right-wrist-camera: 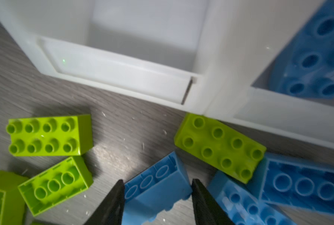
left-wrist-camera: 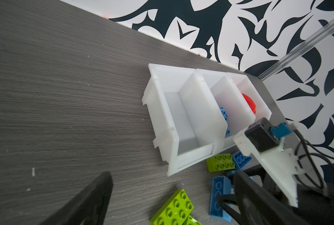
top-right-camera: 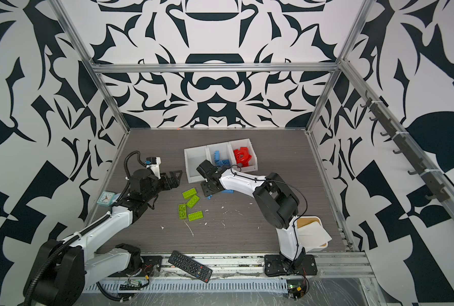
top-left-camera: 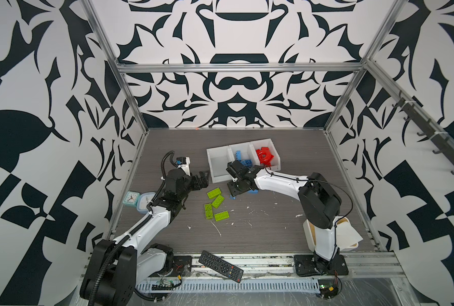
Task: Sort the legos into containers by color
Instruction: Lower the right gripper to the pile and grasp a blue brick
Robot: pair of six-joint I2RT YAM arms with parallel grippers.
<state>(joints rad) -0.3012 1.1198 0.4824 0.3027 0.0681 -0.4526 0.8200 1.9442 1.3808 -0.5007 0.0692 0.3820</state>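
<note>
**Grey wood-grain table (top-left-camera: 273,225), black-and-white patterned walls (top-left-camera: 234,31): right gripper at a blue brick**

The containers (top-left-camera: 218,179) stand mid-table, toward the back wall. Blue legos (top-left-camera: 243,160) lie in the middle bin and red arch pieces (top-left-camera: 264,156) in the right one. Four lime green bricks (top-left-camera: 217,202) lie loose on the table in front of the left bin. Another green brick (right-wrist-camera: 218,148) touches the bins' front wall.

The right gripper (right-wrist-camera: 157,188) is low at the table, its jaws narrowed on either side of a blue brick (right-wrist-camera: 158,173) that lies on its side. Whether they grip it cannot be told.

The left gripper (top-left-camera: 204,180) is spread wide and holds nothing, just left of the left bin.
</note>
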